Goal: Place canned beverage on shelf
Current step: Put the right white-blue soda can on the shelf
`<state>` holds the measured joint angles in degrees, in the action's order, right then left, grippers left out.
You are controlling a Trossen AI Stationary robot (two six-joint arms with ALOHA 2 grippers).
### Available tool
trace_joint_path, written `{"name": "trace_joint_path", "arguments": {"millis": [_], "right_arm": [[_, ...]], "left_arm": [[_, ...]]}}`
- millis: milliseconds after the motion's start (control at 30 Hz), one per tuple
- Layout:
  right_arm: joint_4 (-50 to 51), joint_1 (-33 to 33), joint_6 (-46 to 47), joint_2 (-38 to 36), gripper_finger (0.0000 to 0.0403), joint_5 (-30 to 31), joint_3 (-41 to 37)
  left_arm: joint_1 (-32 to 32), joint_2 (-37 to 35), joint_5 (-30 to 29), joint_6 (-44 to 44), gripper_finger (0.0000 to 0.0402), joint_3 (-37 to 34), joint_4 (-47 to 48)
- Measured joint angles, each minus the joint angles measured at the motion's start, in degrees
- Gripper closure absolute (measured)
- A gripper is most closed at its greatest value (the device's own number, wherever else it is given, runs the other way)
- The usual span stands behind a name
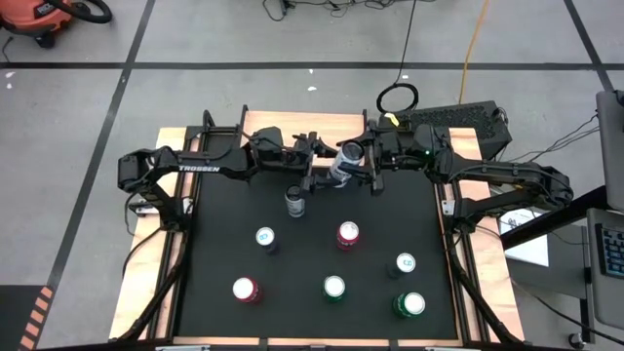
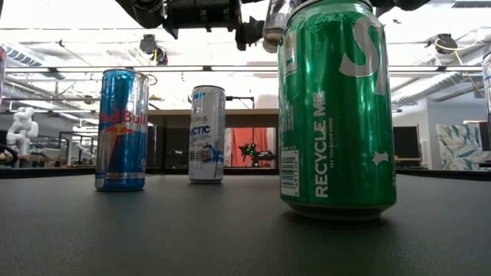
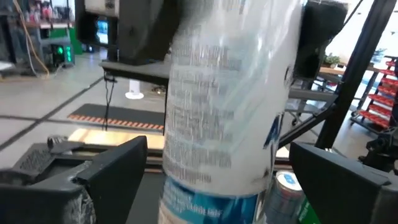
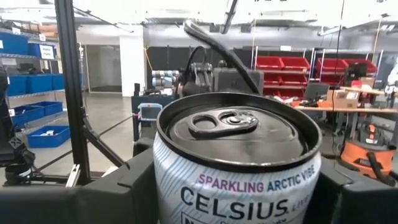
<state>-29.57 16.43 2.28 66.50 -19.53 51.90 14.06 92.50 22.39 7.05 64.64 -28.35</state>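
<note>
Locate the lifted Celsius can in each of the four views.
High view: lifted Celsius can at back centre, held in the right claw, facing the left claw.
Low view: top edge, partly behind the green can.
Left wrist view: fills the centre.
Right wrist view: close up, lid showing.
Shared landmark: green can.

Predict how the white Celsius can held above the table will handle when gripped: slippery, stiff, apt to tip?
The Celsius can looks smooth and glossy, so probably slippery in the right tool. Its tab lies flat, seemingly unopened, so likely full, stiff and fairly heavy. Tall and slim, it may tip if set down tilted.
</note>
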Motion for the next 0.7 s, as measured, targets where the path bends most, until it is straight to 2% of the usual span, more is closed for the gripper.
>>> {"name": "trace_joint_path", "arguments": {"millis": [267, 500, 700], "right_arm": [[-2.1, 0.02, -0.33, 0.0, 0.0151, 0.39, 0.0], [-1.71, -0.04, -0.42, 0.59, 0.0151, 0.22, 0.0], [-2.18, -0.07, -0.21, 1.37, 0.0151, -0.09, 0.0]], "left_arm": [[2.58, 0.01, 1.39, 4.71, 0.0007, 0.0, -1.66], [0.46, 0.4, 2.97, 1.11, 0.0007, 0.02, -1.65], [-1.09, 0.44, 2.11, -0.13, 0.0007, 0.02, -2.35]]}}
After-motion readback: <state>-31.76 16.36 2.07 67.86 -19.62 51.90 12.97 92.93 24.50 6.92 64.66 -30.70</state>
